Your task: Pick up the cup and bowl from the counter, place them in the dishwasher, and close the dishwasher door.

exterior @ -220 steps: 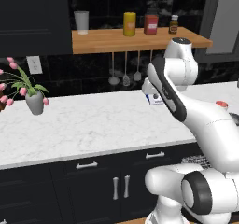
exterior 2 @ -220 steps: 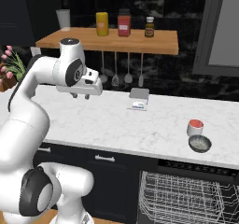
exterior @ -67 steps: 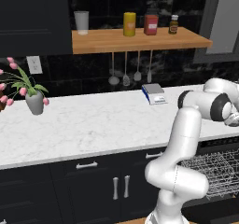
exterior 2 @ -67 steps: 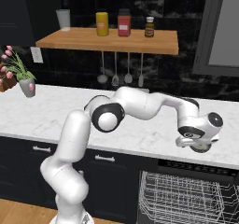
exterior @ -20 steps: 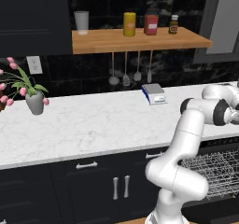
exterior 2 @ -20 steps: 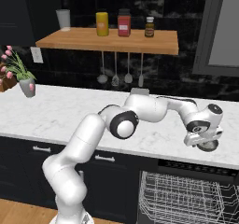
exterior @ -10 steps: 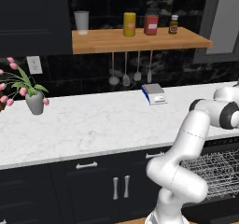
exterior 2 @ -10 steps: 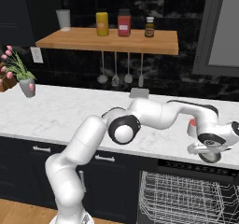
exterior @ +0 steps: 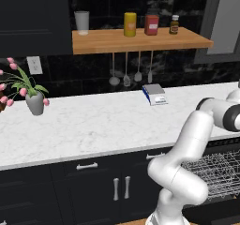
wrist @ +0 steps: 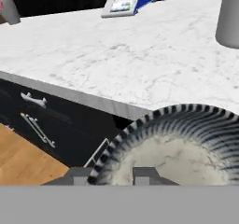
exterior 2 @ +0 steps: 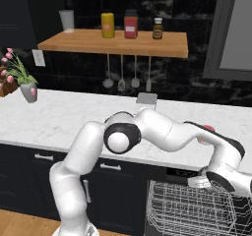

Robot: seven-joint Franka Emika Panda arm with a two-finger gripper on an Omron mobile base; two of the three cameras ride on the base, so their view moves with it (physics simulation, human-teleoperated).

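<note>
Just ahead of the gripper (wrist: 111, 175), its fingers pinch the striped rim of the bowl (wrist: 186, 146), lifted off the counter (wrist: 140, 64). Lower it level toward the dishwasher (exterior 2: 197, 210) rack below, keeping the rim grip firm; the cup (wrist: 228, 17) stands beyond, on the marble.

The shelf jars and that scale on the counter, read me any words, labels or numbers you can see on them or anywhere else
No text can be read anywhere.
Scale: its display shows pale marks, too blurred to read.
Yellow jar: plain, no label seen.
Red jar: no lettering can be made out.
Brown bottle: pale label band, too small to read.
Bowl: striped rim, no writing.
</note>
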